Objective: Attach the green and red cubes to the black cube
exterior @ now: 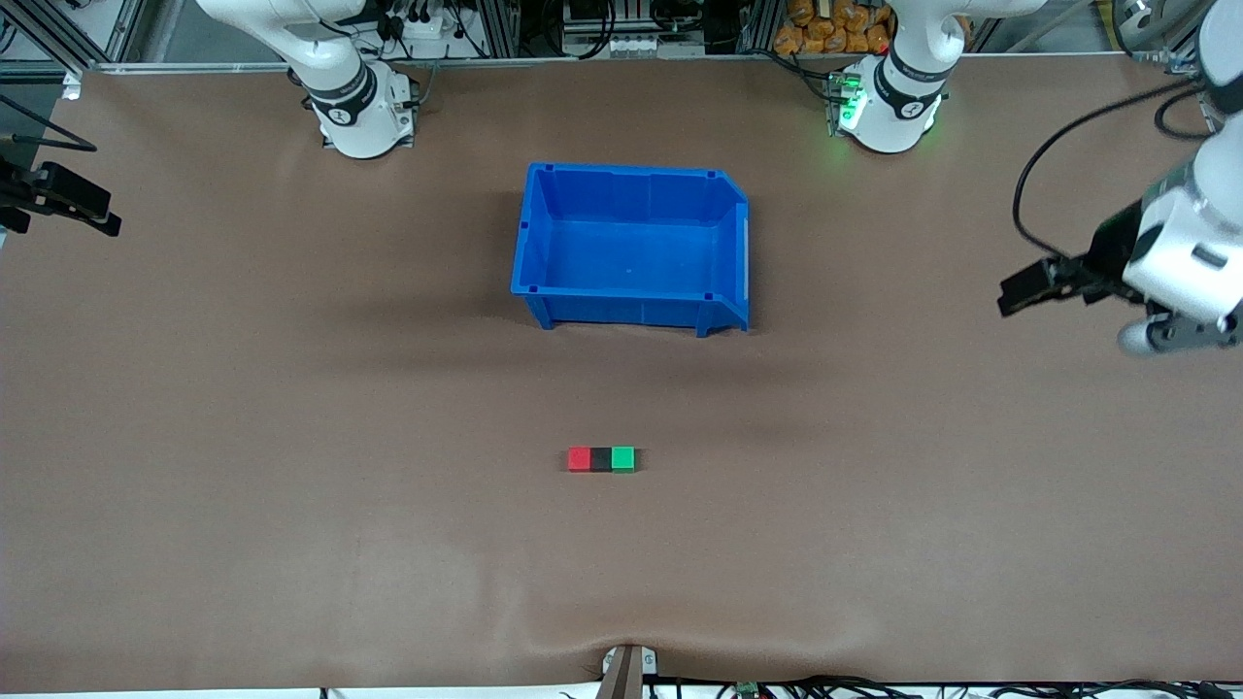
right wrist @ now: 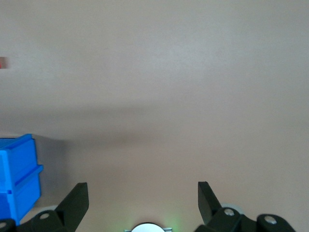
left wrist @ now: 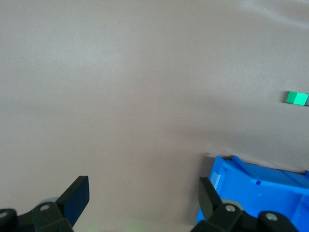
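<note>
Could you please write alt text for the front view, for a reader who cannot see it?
Red cube, black cube and green cube sit joined in a row on the table, nearer the camera than an empty blue bin. Both arms are at the table's ends.

My front cam sits high, facing the arm bases over the whole tabletop (exterior: 291, 485). Both wrist cams look down from well up; all three catch the blue bin (exterior: 631, 248).

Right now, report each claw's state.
Left claw: open, holding nothing, over bare table at the left arm's end.
Right claw: open, holding nothing, over bare table at the right arm's end.
</note>
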Tool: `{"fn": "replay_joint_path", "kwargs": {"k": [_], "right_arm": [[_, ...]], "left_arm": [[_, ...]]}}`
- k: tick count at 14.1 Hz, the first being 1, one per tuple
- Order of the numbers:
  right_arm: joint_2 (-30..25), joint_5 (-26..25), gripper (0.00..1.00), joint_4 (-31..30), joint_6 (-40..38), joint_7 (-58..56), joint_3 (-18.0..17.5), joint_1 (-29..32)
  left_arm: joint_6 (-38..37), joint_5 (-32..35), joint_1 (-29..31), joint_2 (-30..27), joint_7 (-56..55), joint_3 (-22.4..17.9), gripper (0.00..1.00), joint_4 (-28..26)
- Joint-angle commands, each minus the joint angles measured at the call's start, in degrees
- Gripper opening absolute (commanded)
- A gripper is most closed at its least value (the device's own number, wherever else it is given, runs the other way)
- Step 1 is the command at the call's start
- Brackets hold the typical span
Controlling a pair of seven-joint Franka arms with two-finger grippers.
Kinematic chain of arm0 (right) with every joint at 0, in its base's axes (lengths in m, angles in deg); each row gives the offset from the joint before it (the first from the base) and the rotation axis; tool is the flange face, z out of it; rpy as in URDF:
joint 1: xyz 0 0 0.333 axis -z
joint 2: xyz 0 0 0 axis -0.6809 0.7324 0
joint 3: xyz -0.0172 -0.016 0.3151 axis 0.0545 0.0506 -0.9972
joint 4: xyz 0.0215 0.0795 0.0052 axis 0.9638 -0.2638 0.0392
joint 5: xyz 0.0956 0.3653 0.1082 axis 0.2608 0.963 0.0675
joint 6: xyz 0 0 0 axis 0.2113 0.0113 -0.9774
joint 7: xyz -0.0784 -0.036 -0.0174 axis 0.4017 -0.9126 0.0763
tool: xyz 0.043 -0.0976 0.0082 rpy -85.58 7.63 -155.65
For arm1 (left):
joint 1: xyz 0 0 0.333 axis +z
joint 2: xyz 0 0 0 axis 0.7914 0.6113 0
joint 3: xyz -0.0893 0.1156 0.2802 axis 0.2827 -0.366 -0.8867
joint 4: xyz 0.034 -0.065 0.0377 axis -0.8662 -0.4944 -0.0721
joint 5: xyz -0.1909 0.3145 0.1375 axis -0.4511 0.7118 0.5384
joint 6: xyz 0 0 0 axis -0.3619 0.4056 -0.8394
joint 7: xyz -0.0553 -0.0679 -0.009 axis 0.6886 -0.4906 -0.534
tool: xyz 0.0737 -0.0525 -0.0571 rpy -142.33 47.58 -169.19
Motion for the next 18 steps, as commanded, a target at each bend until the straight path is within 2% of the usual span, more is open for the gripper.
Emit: {"fn": "replay_joint_path", "kwargs": {"k": [1,4,7,9,13,16,18], "right_arm": [[0.6,1.7,1.0,1.7,-1.2,-1.1,-0.3,1.2],[0.6,1.7,1.0,1.8,-1.2,-1.0,-0.3,1.1],[0.5,1.6,1.0,1.9,-1.3,-1.1,-0.2,1.4],[0.6,1.6,1.0,1.9,-0.9,-1.1,-0.2,2.1],[0.6,1.7,1.0,1.9,-0.1,-1.0,-0.3,2.1],[0.6,1.6,1.0,1.9,0.0,-0.7,-0.6,1.6],[0.6,1.5,1.0,1.9,-0.1,-0.7,-0.6,1.8]], "left_arm": [[6.7,3.1,0.4,-10.7,4.7,0.4,1.0,-16.3],[3.9,3.1,2.9,-11.7,14.7,1.0,1.0,-16.3],[3.0,2.4,4.3,-11.3,14.8,1.8,1.0,-14.3],[-0.3,2.4,7.0,-10.9,14.5,4.1,1.0,-11.9],[-2.0,2.1,7.0,-8.1,14.6,4.2,1.0,-9.5],[-5.9,1.1,7.2,-7.2,14.6,4.2,1.0,-5.3],[-6.8,1.1,7.1,-6.8,14.8,4.2,1.0,-5.0]]}}
